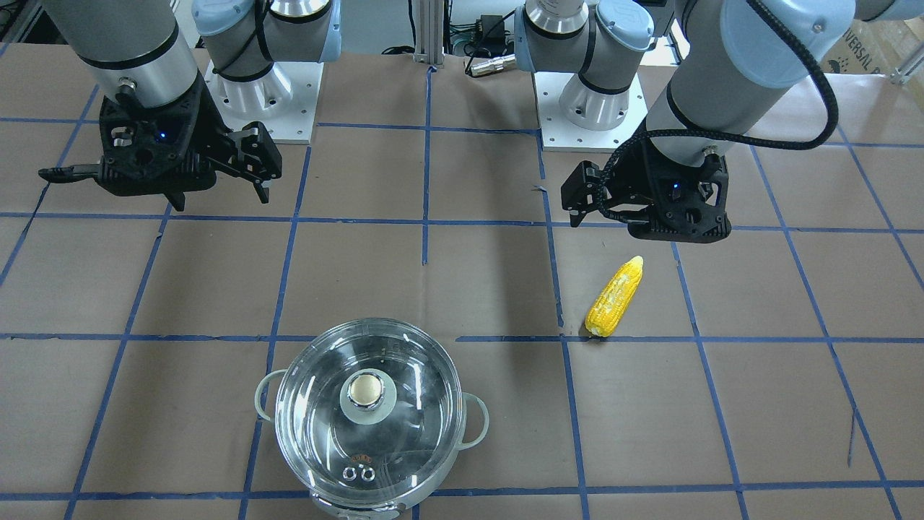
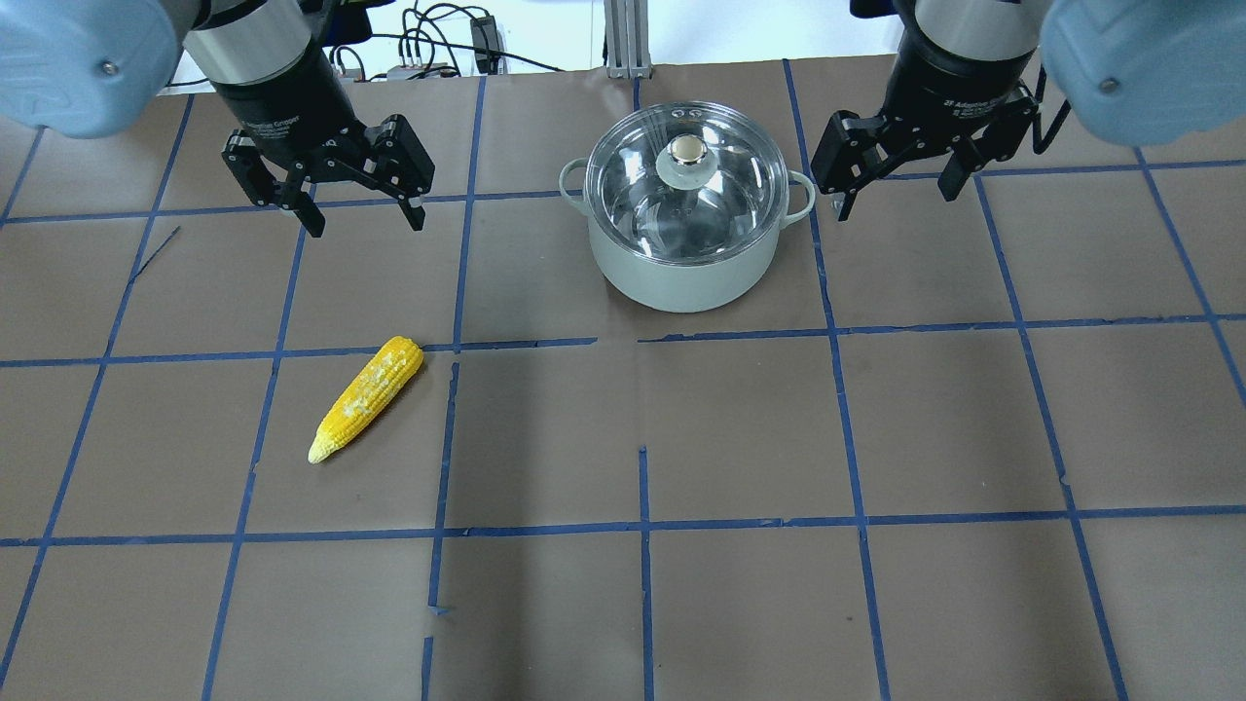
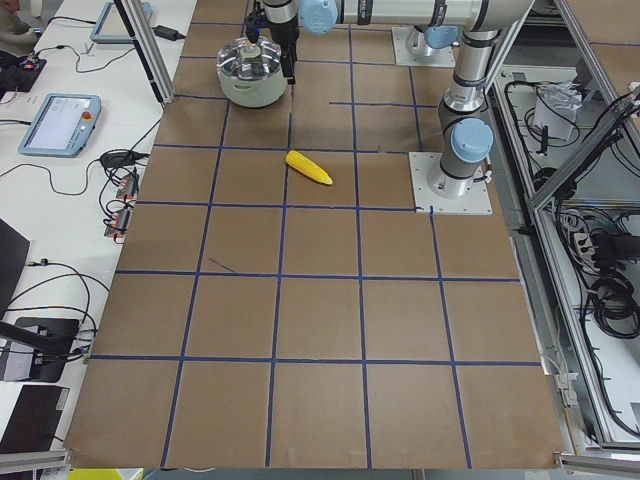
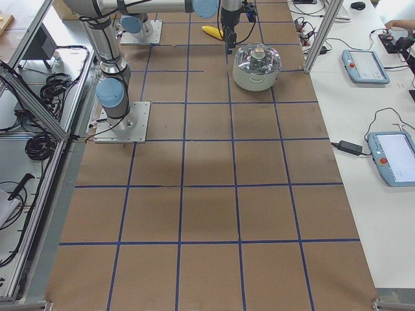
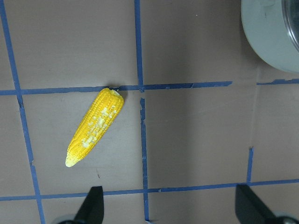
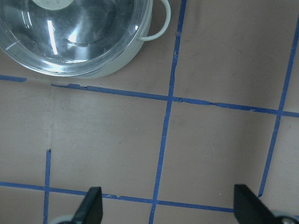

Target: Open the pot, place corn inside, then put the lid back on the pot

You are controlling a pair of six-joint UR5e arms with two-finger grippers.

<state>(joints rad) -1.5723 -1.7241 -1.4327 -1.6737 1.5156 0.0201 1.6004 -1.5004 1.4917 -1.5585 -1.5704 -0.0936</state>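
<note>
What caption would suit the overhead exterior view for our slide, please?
Left gripper and right gripper open, corn lying on the table, lid on the pot.

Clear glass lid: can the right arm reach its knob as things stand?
Probably yes. The open right end effector hangs beside the round pale metal pot, with nothing between it and the central knob of the clear glass lid.

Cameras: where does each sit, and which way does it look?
Overhead: behind the robot, looking down; left gripper, right gripper.
Front: across the table, facing the robot; grippers mirrored.
Left side: table's end; left arm nearest.
Right side: opposite end; right arm nearest.
Left wrist: down on corn; fingertips show.
Right wrist: down on pot; fingertips show.
All share the pot.
</note>
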